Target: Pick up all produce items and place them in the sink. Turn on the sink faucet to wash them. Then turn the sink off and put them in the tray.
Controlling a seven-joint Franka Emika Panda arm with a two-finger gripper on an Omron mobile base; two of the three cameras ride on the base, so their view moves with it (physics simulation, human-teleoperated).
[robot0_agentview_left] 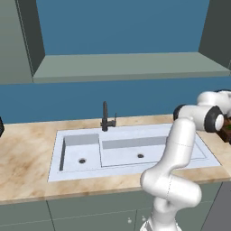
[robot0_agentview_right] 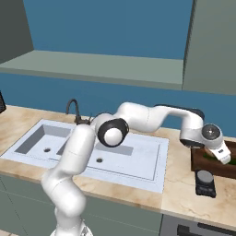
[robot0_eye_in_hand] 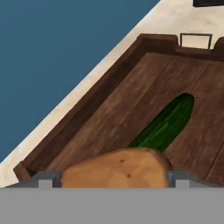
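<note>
Hovering over the tray, the gripper had its fingers spread wide around the potato, ready to release it beside the cucumber, which lay at two o'clock. The sink sat well apart.

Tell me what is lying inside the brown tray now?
A cucumber lies on the tray floor. The potato, close to the camera, covers the cucumber's near end.
</note>
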